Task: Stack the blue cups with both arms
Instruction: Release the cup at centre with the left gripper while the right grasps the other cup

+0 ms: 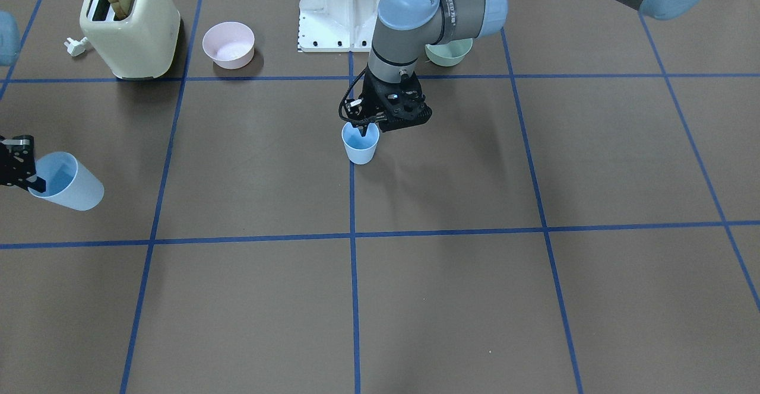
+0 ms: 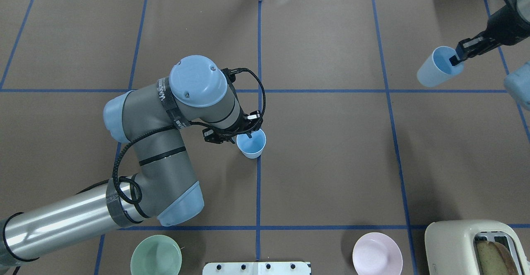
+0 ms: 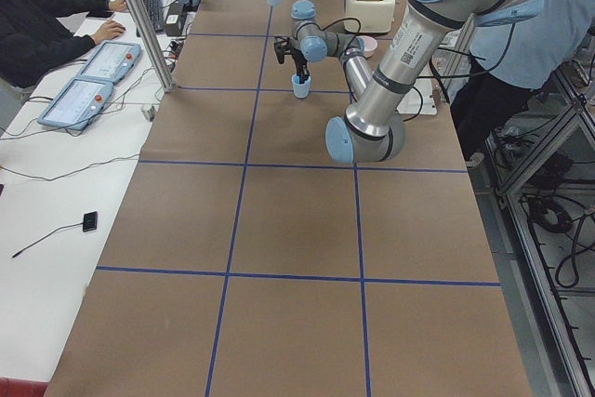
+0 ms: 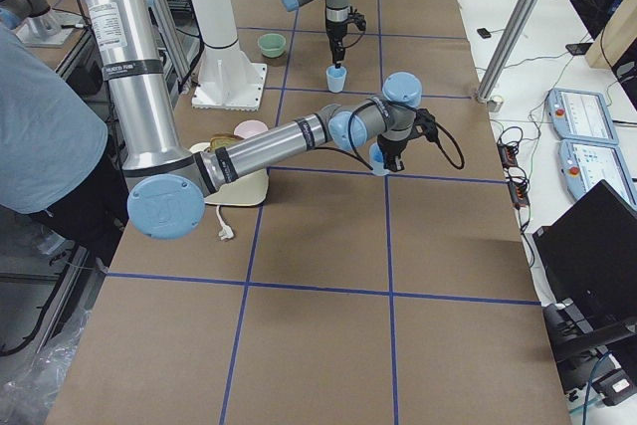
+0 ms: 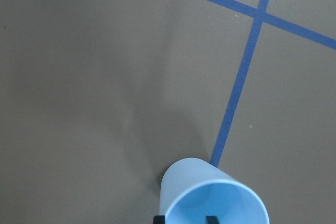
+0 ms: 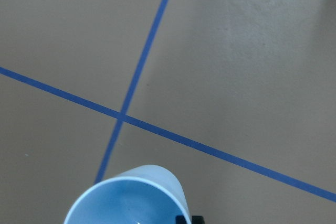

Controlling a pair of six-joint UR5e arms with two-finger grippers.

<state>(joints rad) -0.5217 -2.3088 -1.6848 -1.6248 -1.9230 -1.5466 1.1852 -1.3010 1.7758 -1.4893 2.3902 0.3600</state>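
Observation:
One blue cup [image 2: 251,143] stands upright on the table's centre line, also seen in the front view [image 1: 360,143]. My left gripper [image 2: 249,134] is over its rim, one finger inside and one outside. The left wrist view [image 5: 185,219] shows a gap between them, so it looks open. My right gripper [image 2: 456,58] is shut on the rim of the second blue cup [image 2: 434,70]. It holds that cup tilted above the table at the far right, also seen in the front view [image 1: 68,181] and the right wrist view [image 6: 128,198].
A green bowl [image 2: 156,255] and a pink bowl [image 2: 377,253] sit near the white base stand [image 2: 256,268]. A cream toaster [image 2: 476,246] with bread stands by the pink bowl. The left arm's elbow [image 2: 145,142] hangs over the table.

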